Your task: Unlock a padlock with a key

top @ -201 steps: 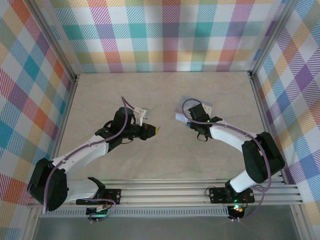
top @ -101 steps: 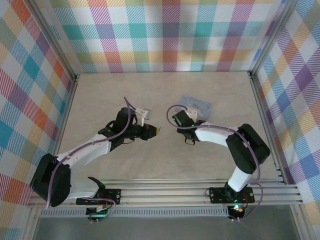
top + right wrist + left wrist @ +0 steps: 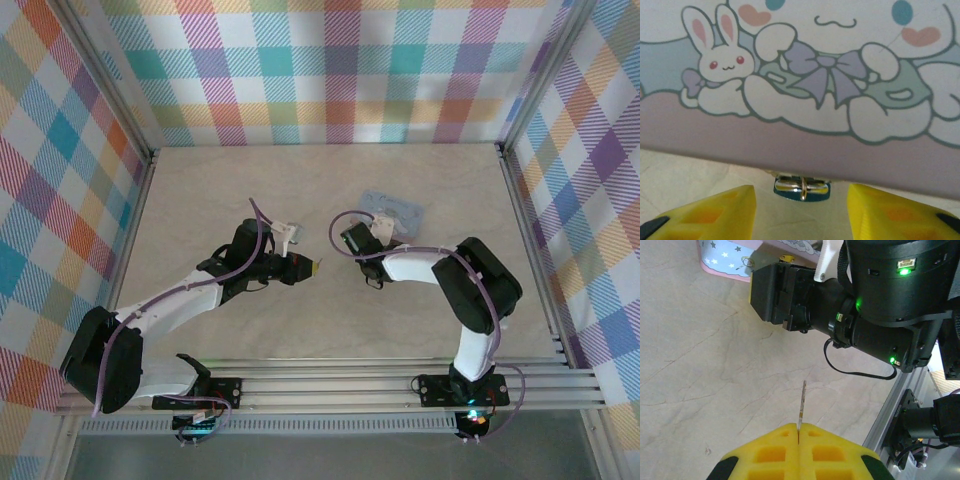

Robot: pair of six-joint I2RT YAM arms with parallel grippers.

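The padlock (image 3: 801, 188) is a tiny dark bluish lock with a shiny shackle, hanging at the near edge of the pale blue cartoon tin (image 3: 805, 75). My right gripper (image 3: 800, 207) is open, and its yellow fingers (image 3: 715, 212) stand either side of the lock without touching it. From above, the right gripper (image 3: 350, 234) sits at the tin's (image 3: 395, 212) lower left corner. My left gripper (image 3: 798, 432) is shut on the key (image 3: 801, 402), whose thin blade sticks straight out towards the right arm's wrist (image 3: 880, 300). From above, the left gripper (image 3: 308, 265) lies just left of the right one.
Both arms reach in over the pale, marble-patterned table (image 3: 250, 190). Checked walls enclose the back and both sides. A metal rail (image 3: 330, 385) runs along the near edge. The gap between the key tip and the right wrist is narrow.
The right gripper has swung slightly left, closer to the left gripper, and more of the tin now shows from above. The left arm has hardly moved.
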